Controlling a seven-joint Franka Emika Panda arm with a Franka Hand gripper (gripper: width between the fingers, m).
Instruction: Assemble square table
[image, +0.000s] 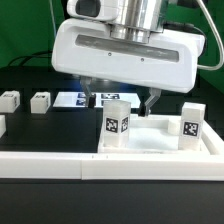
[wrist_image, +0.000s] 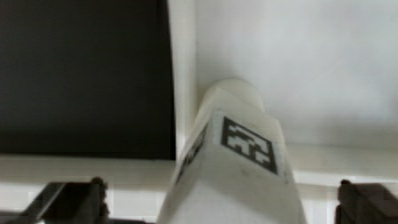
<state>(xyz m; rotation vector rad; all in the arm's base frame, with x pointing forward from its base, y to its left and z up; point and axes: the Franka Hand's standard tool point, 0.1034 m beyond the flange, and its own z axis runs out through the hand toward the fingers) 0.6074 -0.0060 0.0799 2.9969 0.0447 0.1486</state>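
Hovering over the square table slab (image: 150, 136) with gripper (image: 122, 98) released, spread wide, straddling without touching the upright leg (image: 114, 123) at the slab's corner on the exterior view's left.

White boxy claw (image: 122, 98), dark fingers (image: 151, 100)
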